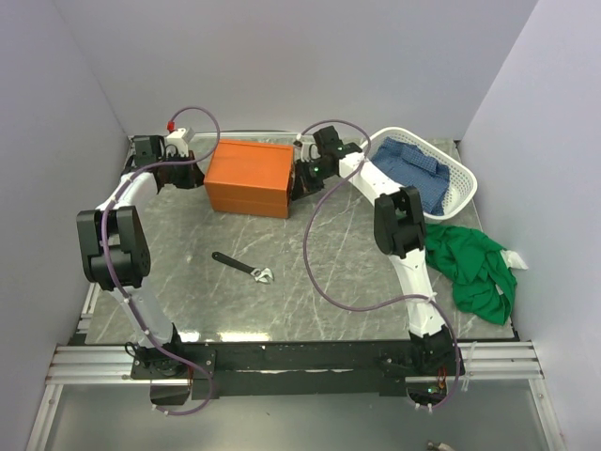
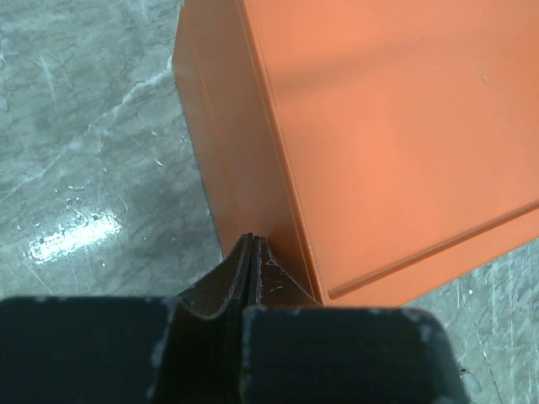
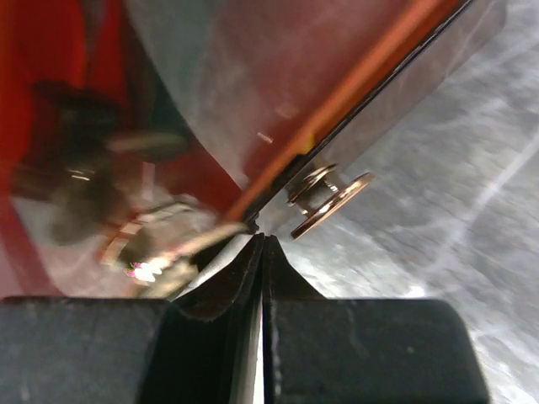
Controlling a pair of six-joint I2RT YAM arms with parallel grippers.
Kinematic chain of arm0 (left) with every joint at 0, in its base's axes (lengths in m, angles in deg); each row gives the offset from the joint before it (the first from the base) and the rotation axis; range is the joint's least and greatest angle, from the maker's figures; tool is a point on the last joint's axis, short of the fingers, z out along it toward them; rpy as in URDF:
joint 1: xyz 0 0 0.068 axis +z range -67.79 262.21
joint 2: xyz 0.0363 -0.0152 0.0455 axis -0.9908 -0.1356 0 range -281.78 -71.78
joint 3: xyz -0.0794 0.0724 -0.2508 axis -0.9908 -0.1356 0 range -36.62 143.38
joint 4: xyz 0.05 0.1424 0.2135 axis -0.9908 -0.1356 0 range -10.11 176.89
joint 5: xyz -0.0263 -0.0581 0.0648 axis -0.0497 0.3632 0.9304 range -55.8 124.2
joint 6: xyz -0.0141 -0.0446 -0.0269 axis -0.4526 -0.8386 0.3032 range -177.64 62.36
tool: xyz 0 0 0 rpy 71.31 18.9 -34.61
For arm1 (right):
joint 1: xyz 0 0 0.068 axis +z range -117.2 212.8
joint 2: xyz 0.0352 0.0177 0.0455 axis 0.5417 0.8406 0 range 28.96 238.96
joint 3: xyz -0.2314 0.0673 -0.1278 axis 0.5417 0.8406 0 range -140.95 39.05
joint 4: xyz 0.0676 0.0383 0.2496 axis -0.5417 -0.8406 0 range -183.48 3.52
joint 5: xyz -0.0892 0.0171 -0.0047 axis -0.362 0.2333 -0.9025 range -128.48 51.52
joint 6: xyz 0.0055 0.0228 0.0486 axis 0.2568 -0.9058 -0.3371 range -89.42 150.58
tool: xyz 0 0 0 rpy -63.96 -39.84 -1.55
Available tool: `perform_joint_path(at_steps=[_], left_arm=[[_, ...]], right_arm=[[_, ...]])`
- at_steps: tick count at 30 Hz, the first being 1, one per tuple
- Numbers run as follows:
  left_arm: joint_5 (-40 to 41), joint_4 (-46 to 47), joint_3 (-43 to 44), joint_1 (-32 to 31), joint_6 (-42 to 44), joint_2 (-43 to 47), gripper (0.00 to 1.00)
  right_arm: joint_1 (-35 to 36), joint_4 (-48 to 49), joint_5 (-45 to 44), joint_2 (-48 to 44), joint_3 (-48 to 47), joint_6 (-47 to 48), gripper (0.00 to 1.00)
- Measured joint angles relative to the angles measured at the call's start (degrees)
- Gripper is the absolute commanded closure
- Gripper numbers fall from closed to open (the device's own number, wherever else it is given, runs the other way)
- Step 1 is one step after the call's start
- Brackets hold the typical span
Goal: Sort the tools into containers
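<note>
The wrench (image 1: pixel 242 267) lies flat on the table (image 1: pixel 347 310), well in front of the box and apart from both arms. It is a slim black bar set on a slant, with a bright silver jaw at its right end.

Behind it stands the box (image 1: pixel 249 177), a plain orange block with flat, smooth sides, crisp corners and a thin seam running level around its walls. It sits near the back of the table between the two claws.

The left claw (image 2: pixel 251 248) is at the box's left side. Its dark fingers (image 2: pixel 227 286) are clenched together into one narrow wedge with nothing between them, the tips touching the lower corner of the orange wall.

The right claw (image 3: pixel 262 244) is at the box's right side, its fingers likewise pressed tight. A thin orange edge runs down to their tips, beside a glossy, mirror-like surface and a small round metal stud (image 3: pixel 328 192). The view is blurred, but the tips are not nipping that edge.

The table is grey stone-patterned and slightly shiny. At the back right a white slotted basket (image 1: pixel 465 178) holds a folded blue cloth (image 1: pixel 418 169), and a crumpled green cloth (image 1: pixel 474 268) lies just in front of it.
</note>
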Motion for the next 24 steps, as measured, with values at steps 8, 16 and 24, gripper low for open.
perform_joint_path(at_steps=[8, 16, 24], left_arm=[[0.11, 0.46, -0.22, -0.04, -0.28, 0.0, 0.94], [5.49, -0.22, -1.55, 0.28, -2.99, 2.27, 0.65], [8.76, -2.67, -7.96, 9.09, -4.57, 14.82, 0.64]], right_arm=[[-0.48, 1.68, 4.26, 0.33, -0.22, -4.76, 0.85], [-0.44, 1.27, -2.45, -0.94, 1.81, -0.9, 0.54], [-0.94, 2.21, -17.14, -15.63, 21.42, 2.43, 0.49]])
